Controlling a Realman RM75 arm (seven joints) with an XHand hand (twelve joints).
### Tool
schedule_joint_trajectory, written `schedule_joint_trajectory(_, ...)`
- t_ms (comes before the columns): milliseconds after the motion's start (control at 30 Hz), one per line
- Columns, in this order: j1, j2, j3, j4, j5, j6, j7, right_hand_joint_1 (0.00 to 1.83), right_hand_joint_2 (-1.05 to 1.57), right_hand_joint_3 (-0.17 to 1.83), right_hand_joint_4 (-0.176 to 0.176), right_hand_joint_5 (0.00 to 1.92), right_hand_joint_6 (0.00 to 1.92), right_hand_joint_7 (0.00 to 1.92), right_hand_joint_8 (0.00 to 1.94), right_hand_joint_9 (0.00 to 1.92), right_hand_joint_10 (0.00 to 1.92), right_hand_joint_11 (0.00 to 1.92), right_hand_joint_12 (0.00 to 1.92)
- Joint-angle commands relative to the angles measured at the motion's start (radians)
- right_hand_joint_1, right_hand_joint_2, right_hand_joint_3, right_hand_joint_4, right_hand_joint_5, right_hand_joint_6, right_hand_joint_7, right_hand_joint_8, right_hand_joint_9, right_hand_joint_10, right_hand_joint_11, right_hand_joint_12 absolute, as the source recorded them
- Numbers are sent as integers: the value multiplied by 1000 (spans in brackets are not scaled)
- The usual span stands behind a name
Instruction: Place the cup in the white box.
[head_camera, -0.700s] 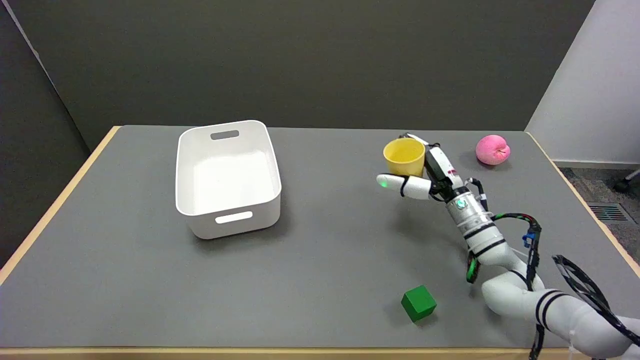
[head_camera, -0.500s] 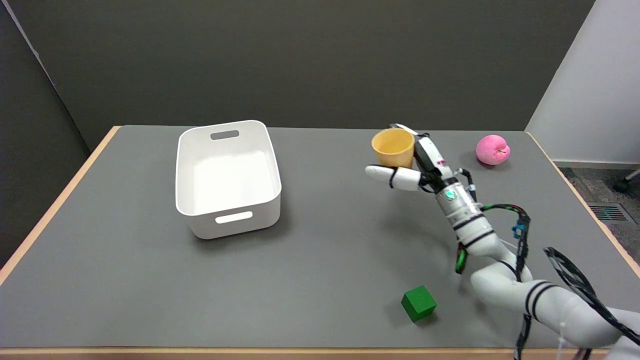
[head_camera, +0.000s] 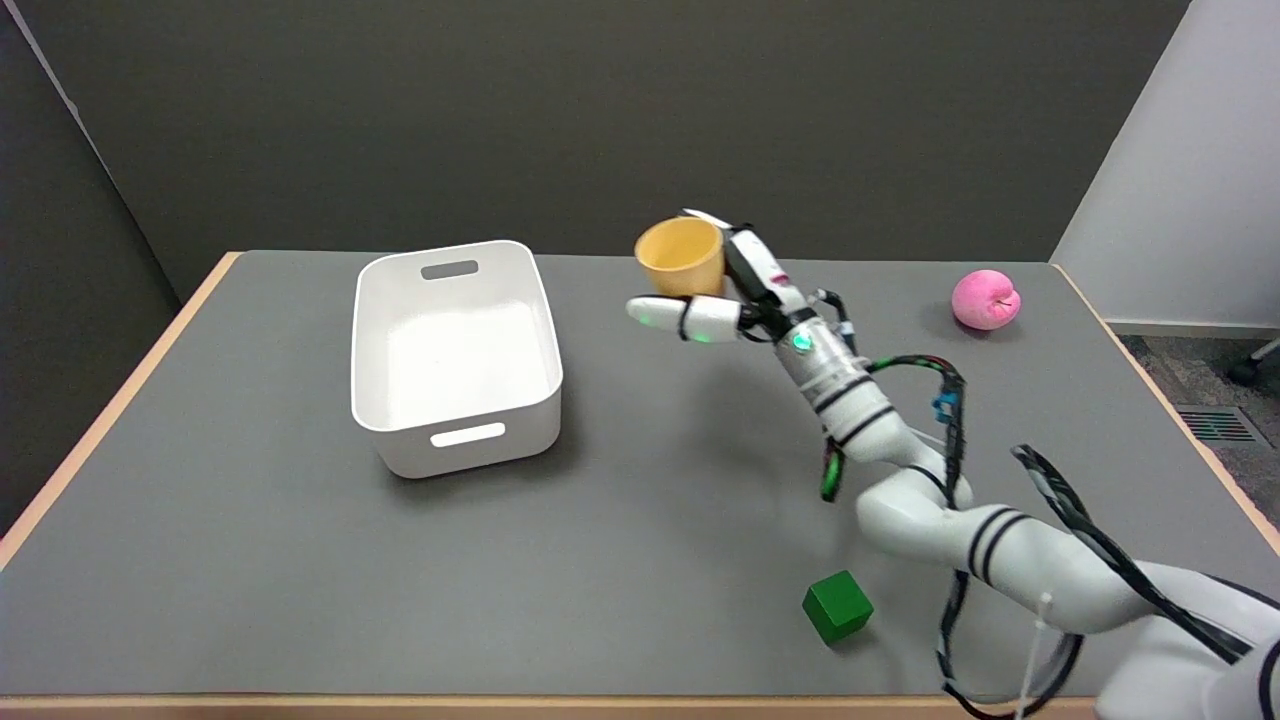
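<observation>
Right hand (head_camera: 722, 290) holds one yellow plastic cup (head_camera: 681, 256) up in air. One white plastic box (head_camera: 455, 352), one green block (head_camera: 837, 605), one pink toy fruit on grey table (head_camera: 640, 520).

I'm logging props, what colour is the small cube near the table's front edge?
Green: the small cube shows clearly in the head view.

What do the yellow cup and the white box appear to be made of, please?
The yellow cup, held by the right robot hand, looks like matte plastic: even colour, thin rim, no glare. The white box looks like moulded plastic with a smooth, slightly satin finish: rounded corners, cut-out handle slots, soft sheen on its floor. Neither can be confirmed from looks alone.
</observation>
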Motion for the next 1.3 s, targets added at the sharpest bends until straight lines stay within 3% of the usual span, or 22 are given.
schedule_joint_trajectory(33, 185, -114, -136, 87, -1, -237, -137, 1157, 1213, 168, -121, 532, 1552, 809, 1473, 772, 1460, 477, 1921)
schedule_joint_trajectory(533, 330, -249, -182, 17, 3, -488, -479, 1168, 1185, 203, -124, 547, 1533, 826, 1441, 761, 1445, 478, 1921)
schedule_joint_trajectory(867, 340, -281, -188, -90, 9, -503, -577, 1179, 1169, 217, -135, 556, 1518, 842, 1415, 766, 1430, 486, 1921)
schedule_joint_trajectory(1300, 306, -279, -183, -86, 10, -466, -642, 1188, 1131, 269, -134, 580, 1496, 862, 1390, 788, 1423, 555, 1921)
